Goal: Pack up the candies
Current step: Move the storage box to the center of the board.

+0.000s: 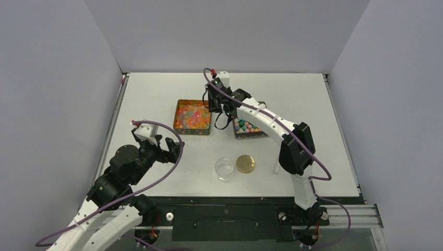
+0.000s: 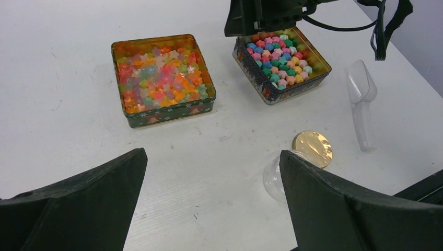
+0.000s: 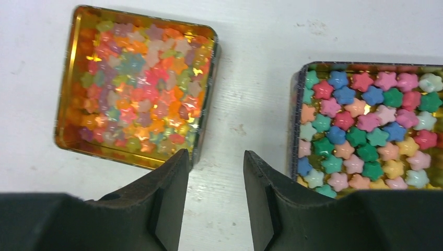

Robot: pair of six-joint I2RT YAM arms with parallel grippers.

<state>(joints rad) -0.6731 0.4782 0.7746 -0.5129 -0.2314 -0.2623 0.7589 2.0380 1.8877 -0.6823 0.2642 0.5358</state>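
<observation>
The candies lie in two open square tins. Glossy translucent orange, red and yellow candies [image 1: 192, 116] fill the left tin [image 2: 167, 112]. Opaque blue, green, pink and yellow star-shaped candies [image 1: 244, 126] fill the right tin [image 2: 292, 91]. Both kinds show in the right wrist view, translucent [image 3: 141, 78] and opaque [image 3: 365, 120]. My right gripper [image 3: 216, 155] is open and empty, hovering over the bare strip of table between the two tins [image 1: 218, 111]. My left gripper [image 2: 211, 154] is wide open and empty, well short of the tins at the near left [image 1: 175, 146].
A small clear round jar [image 2: 272, 178] stands near the table's front, partly behind my left gripper's right finger. A flat gold lid [image 2: 312, 148] lies beside it. A clear plastic scoop [image 2: 360, 104] lies to the right of the lid.
</observation>
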